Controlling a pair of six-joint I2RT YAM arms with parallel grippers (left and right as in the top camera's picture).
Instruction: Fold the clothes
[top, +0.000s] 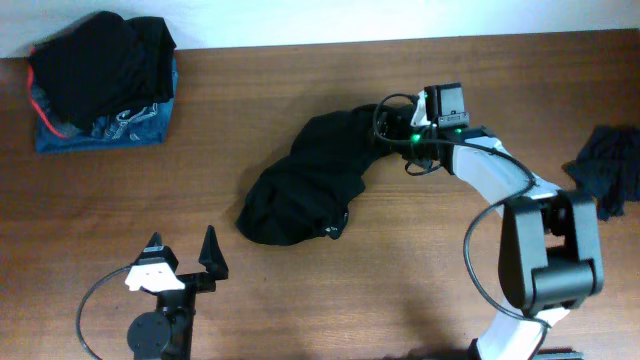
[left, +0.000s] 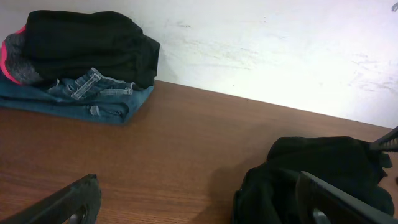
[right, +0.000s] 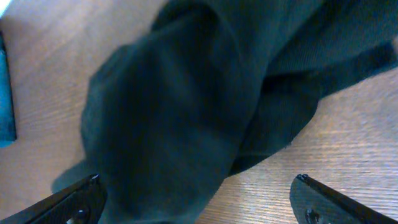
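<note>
The clothes, a black T-shirt (top: 305, 190), lie crumpled in an elongated heap at the middle of the wooden table. My right gripper (top: 388, 128) hovers over the heap's upper right end. In the right wrist view its fingers stand wide apart, open (right: 198, 200), with the dark fabric (right: 186, 93) lying under and between them and nothing pinched. My left gripper (top: 183, 252) sits near the front edge, left of the shirt and apart from it. It is open (left: 199, 202), with bare wood between its fingers (left: 74, 200). The shirt (left: 311, 168) shows at the right of that view.
A stack of folded garments (top: 100, 85), black cloth over blue jeans, rests at the back left corner (left: 81, 62). Another dark cloth (top: 610, 170) lies at the table's right edge. A white wall (left: 280, 50) runs behind the table.
</note>
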